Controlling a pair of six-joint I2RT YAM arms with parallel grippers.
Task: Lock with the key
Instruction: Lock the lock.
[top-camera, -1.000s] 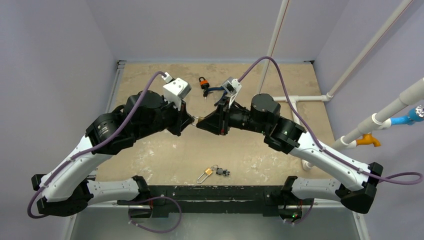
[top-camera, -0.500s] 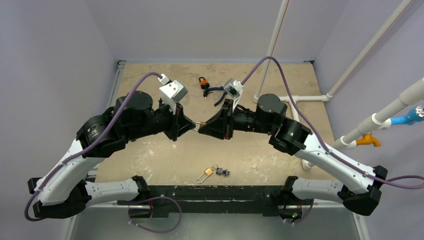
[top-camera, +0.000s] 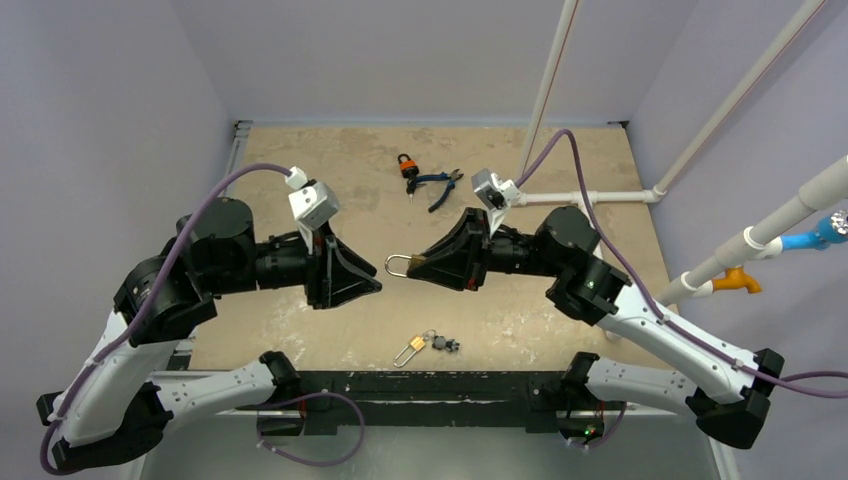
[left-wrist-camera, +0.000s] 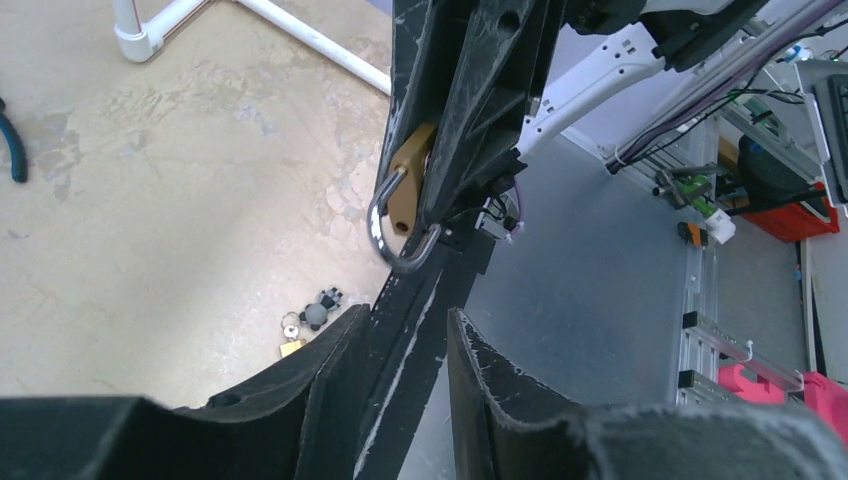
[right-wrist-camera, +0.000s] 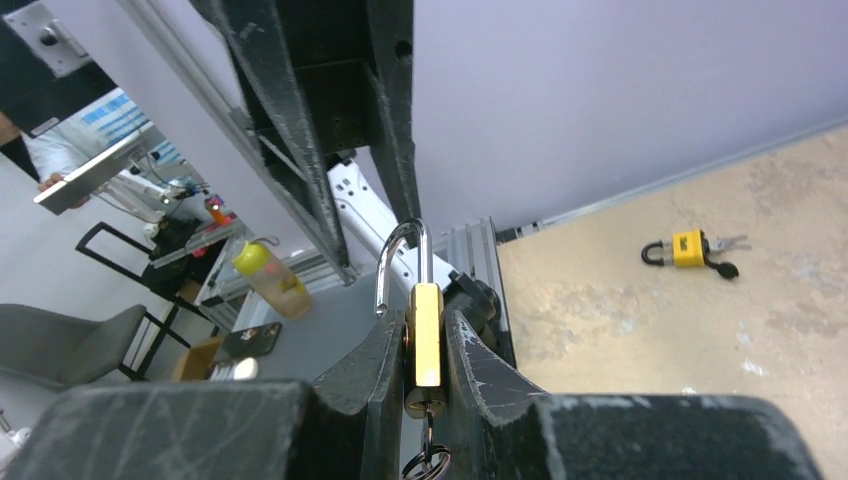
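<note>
My right gripper (top-camera: 418, 266) is shut on a brass padlock (top-camera: 412, 265) and holds it above the table. In the right wrist view the padlock body (right-wrist-camera: 424, 335) sits upright between the fingers. Its steel shackle (right-wrist-camera: 398, 262) is open, with one leg free of the body. A key with a ring (right-wrist-camera: 427, 452) hangs from the bottom of the lock. My left gripper (top-camera: 376, 287) is open and empty, a short way left of the padlock. The padlock also shows in the left wrist view (left-wrist-camera: 405, 190), beyond the left gripper (left-wrist-camera: 405, 365).
A second brass padlock (top-camera: 410, 349) with keys (top-camera: 440, 344) lies near the table's front edge. An orange and black padlock (top-camera: 405, 165) and blue pliers (top-camera: 435, 185) lie at the back. White pipes (top-camera: 600, 197) run along the right side.
The two grippers were together at the padlock. My left gripper has let go and drawn back to the left. My right gripper has shifted right, still holding the padlock, whose shackle now shows.
</note>
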